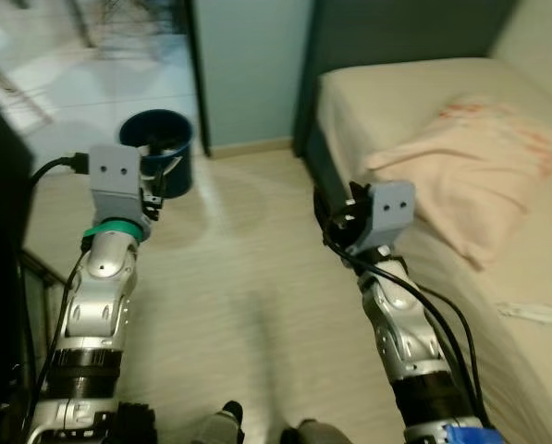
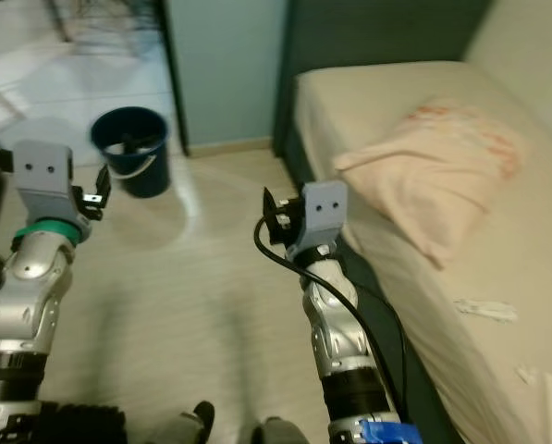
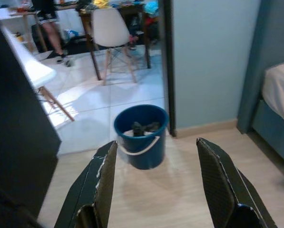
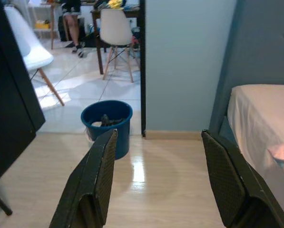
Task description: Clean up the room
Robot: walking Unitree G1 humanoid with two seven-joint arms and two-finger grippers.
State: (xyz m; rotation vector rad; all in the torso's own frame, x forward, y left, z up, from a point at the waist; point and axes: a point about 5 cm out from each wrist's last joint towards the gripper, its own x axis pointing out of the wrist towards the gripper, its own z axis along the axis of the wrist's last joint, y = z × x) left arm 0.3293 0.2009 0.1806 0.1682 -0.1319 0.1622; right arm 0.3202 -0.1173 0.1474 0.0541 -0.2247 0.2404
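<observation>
I stood on the pale wood floor (image 1: 248,277) with both arms raised in front of me. My left gripper (image 3: 156,185) was spread wide and held nothing, and my right gripper (image 4: 158,183) was just as wide and just as empty. Ahead on the left, by the doorway, stood a dark blue bucket (image 1: 157,148) with a white handle and some dark things lying in it; it was well apart from both grippers. To my right was the bed (image 1: 396,102), with a peach pillow (image 1: 479,166) resting on the beige sheet. Nearer to me on that sheet lay a crumpled scrap of white paper (image 1: 530,313). Beyond the doorway, on the tiled floor, stood a white chair (image 3: 112,33), with a person's legs (image 3: 53,38) farther off.
</observation>
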